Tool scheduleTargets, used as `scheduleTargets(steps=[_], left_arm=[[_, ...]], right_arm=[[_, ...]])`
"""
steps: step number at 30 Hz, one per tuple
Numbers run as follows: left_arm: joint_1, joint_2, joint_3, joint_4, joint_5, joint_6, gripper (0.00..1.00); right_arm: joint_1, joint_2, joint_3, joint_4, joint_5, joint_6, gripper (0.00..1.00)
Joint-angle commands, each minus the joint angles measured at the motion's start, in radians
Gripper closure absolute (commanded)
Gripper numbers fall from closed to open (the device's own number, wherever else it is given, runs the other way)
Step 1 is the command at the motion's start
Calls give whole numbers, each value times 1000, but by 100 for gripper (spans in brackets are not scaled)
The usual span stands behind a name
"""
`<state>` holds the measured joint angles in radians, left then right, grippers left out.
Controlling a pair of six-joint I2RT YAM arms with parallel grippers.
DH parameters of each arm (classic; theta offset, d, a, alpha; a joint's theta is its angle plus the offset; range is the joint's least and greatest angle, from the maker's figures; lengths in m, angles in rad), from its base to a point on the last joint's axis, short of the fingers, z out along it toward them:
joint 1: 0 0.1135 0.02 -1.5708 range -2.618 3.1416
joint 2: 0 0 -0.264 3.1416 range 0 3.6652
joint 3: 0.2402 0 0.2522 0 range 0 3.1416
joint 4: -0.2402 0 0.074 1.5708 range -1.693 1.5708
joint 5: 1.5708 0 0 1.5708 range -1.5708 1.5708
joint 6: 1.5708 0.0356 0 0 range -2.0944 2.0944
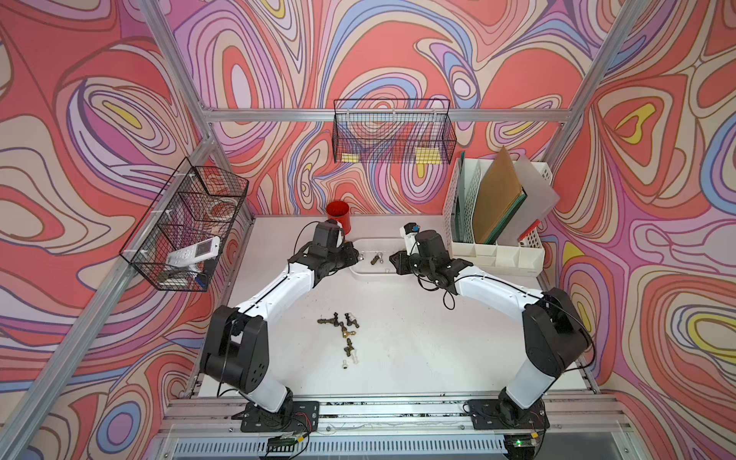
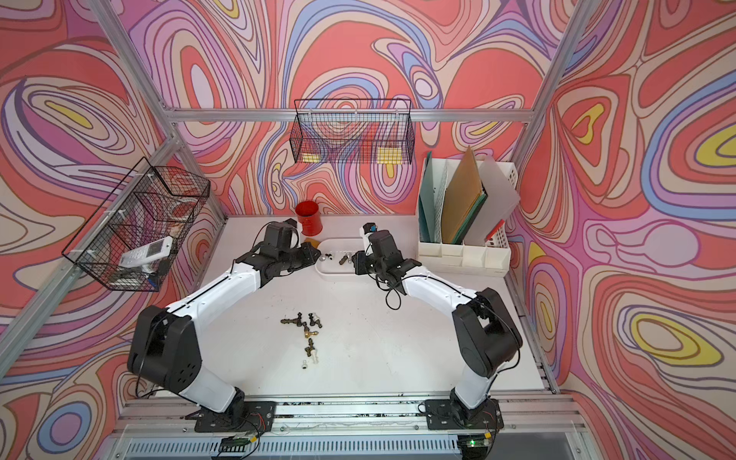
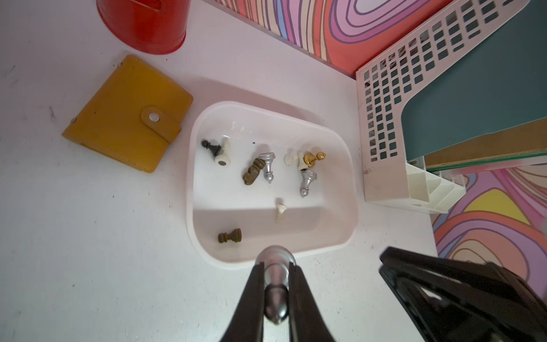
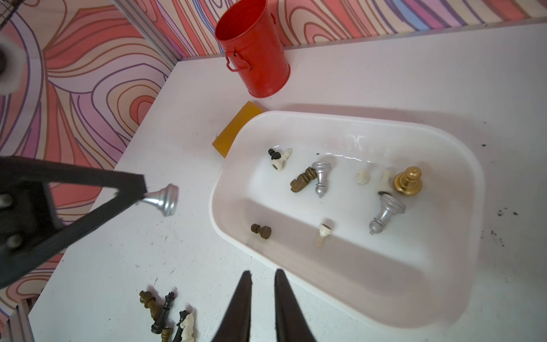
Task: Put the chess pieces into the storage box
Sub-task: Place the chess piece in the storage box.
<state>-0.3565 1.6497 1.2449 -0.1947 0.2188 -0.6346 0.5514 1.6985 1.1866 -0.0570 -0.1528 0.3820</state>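
Chess pieces [image 3: 267,167], small turned figurines in bronze, black, gold, silver and cream: lot part stored, part outstanding. Left, far: flat mustard-yellow snap wallet [image 3: 127,115] and red cylindrical metal cup [image 1: 338,217], both standing on the white table [image 1: 398,338] just beside the box's left end; not part of the lot. Next right: left gripper [image 3: 276,277], jaws clamped on the stem of one silver metallic pawn [image 4: 164,202], round base pointing outward, held at the left end of the box. Whether the pawn has cleared the rim cannot be told, and it is not yet let go. Centre, far: storage box [image 3: 236,204], shallow white plastic tub with rounded corners. Contents are about ten pieces scattered over its floor, most lying on their sides: two silver, one gold, two bronze, one black, the rest cream. Centre, near: loose cluster [image 4: 158,312], perhaps seven or eight pieces, too tangled for a sure count, mostly bronze and black with two pale ones at its near end. It lies tumbled on the bare table, well apart from the box and clear of both grippers. Right of centre, far: right gripper [image 4: 262,274], jaws close together with a narrow gap and nothing between them, hanging at the right end of the box. Far right: tall white perforated file organiser [image 1: 498,247], holding folders and no pieces that show. Assessment: a little over half the lot appears stored and one piece is at the point of delivery. The near cluster is what is left, probably to be fetched piece by piece.
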Motion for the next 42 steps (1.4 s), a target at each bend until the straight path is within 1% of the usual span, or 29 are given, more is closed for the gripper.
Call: scheduleTargets(steps=[1, 4, 6, 8, 12, 17, 20, 23, 25, 32, 37, 42], left_arm=[[-24, 121, 108, -14, -65, 110, 96], [-44, 245, 235, -41, -109, 169, 96], [-54, 321, 320, -96, -141, 200, 95], [-58, 373, 376, -132, -181, 216, 95], [-59, 437, 427, -154, -221, 245, 94], [-60, 492, 477, -166, -216, 265, 89], [-59, 511, 501, -178, -209, 272, 83], [-59, 520, 519, -199, -210, 276, 73], [-59, 512, 518, -201, -211, 279, 67], [-59, 417, 479, -213, -222, 283, 65], [-60, 263, 396, -240, -239, 271, 66], [-48, 45, 268, -360, -297, 271, 65]], right_arm=[[5, -35, -25, -7, 61, -19, 82], [4, -42, -28, -20, 86, -34, 82], [4, -36, -18, -34, 100, -45, 82], [4, -29, -5, -49, 107, -58, 82], [2, -9, 16, -65, 117, -77, 82], [3, 22, 43, -76, 114, -89, 82], [2, 33, 54, -78, 110, -92, 82], [2, 37, 66, -90, 101, -92, 82], [3, 33, 70, -94, 98, -94, 82], [17, 14, 86, -144, 68, -102, 82], [131, 22, 124, -182, 49, -224, 82], [255, 54, 133, -172, -2, -322, 80]])
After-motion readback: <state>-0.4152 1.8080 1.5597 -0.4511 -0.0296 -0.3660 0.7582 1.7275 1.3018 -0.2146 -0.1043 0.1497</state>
